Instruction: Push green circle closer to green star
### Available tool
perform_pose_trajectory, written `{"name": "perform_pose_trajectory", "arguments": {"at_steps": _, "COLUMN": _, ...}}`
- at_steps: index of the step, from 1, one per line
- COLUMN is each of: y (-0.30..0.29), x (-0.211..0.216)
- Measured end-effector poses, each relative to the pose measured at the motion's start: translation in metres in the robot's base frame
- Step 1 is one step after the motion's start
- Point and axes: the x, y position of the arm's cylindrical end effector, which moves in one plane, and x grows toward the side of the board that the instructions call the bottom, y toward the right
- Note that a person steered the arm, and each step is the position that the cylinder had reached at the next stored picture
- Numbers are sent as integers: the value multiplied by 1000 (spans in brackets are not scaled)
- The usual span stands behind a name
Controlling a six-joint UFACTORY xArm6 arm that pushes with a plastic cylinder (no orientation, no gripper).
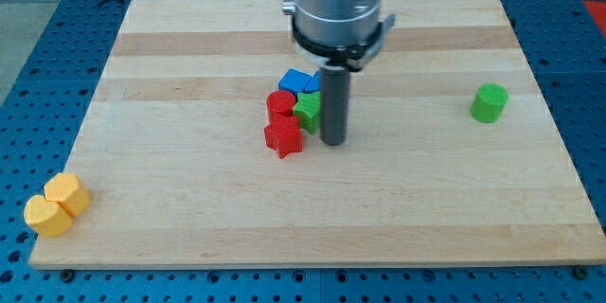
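The green circle [490, 102] is a short green cylinder at the view's right, alone on the wooden board [189, 199]. The green star [308, 110] sits near the board's middle in a tight cluster, partly hidden by my rod. My tip [333, 141] rests on the board just right of the green star, touching or nearly touching it, and far left of the green circle.
The cluster also holds a blue block [299, 81] above the green star, a red block [280, 104] to its left and a red star [283, 137] below. A yellow hexagon [67, 193] and yellow heart [46, 216] lie at the board's bottom-left corner.
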Motion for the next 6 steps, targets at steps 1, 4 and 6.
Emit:
{"name": "perform_pose_trajectory", "arguments": {"at_steps": 1, "y": 56, "x": 15}}
{"name": "perform_pose_trajectory", "arguments": {"at_steps": 4, "y": 233, "x": -25}}
{"name": "perform_pose_trajectory", "arguments": {"at_steps": 6, "y": 198, "x": -47}}
